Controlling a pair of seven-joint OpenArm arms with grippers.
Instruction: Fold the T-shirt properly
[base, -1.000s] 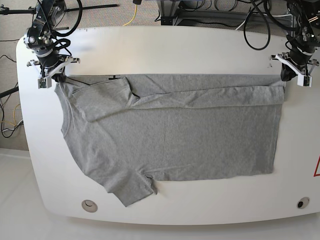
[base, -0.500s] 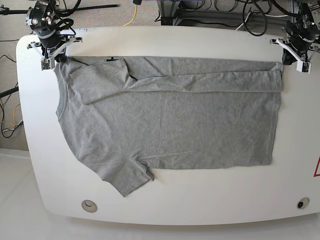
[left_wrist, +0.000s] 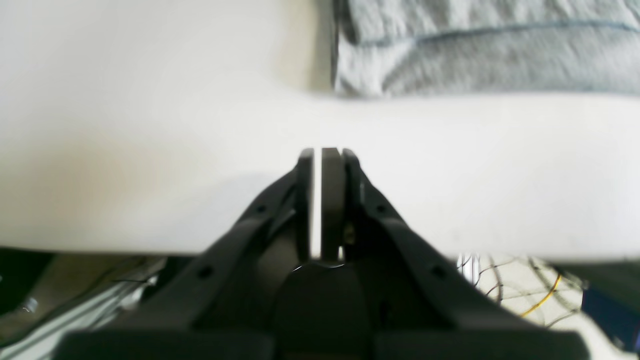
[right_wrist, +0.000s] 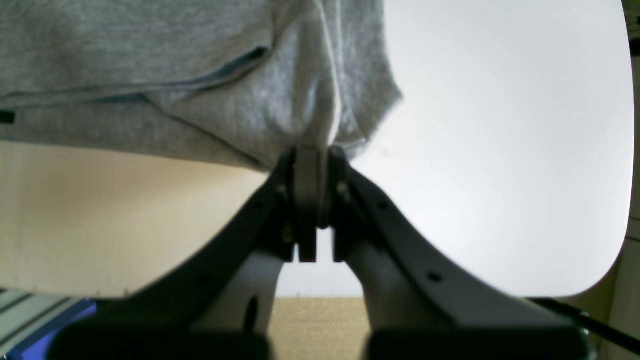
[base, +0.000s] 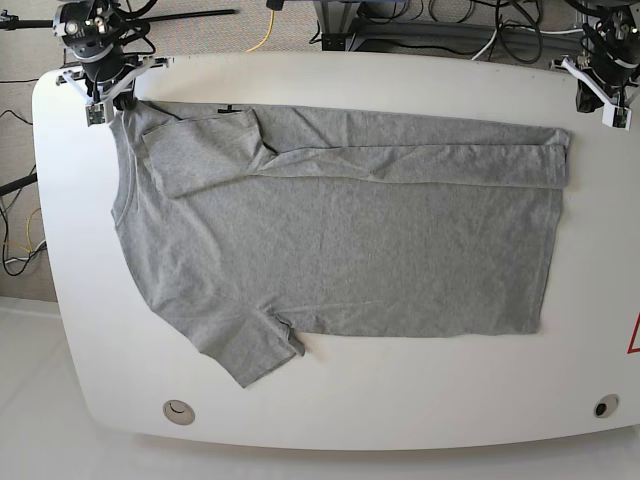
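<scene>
The grey T-shirt (base: 340, 250) lies flat on the white table (base: 400, 405), collar to the left, with its far long edge folded over toward me as a band. My right gripper (base: 110, 100) is at the far left corner, shut on a bunch of the shirt's shoulder fabric (right_wrist: 210, 75); the cloth rises straight from between its tips (right_wrist: 312, 147). My left gripper (base: 598, 95) hovers at the far right corner, jaws shut with nothing between them (left_wrist: 320, 150). The shirt's hem corner (left_wrist: 360, 80) lies on the table just to the near side of it, apart from the fingers.
Cables and a metal frame (base: 350, 25) run behind the table's far edge. Two round holes sit near the front edge, one at the left (base: 180, 410) and one at the right (base: 603, 407). A red mark (base: 634, 335) shows at the right border.
Both arms moved toward the table's far edge, dragging the shirt back with them. The hem corner is out of the left gripper, which has moved farther back; the right keeps its hold.
</scene>
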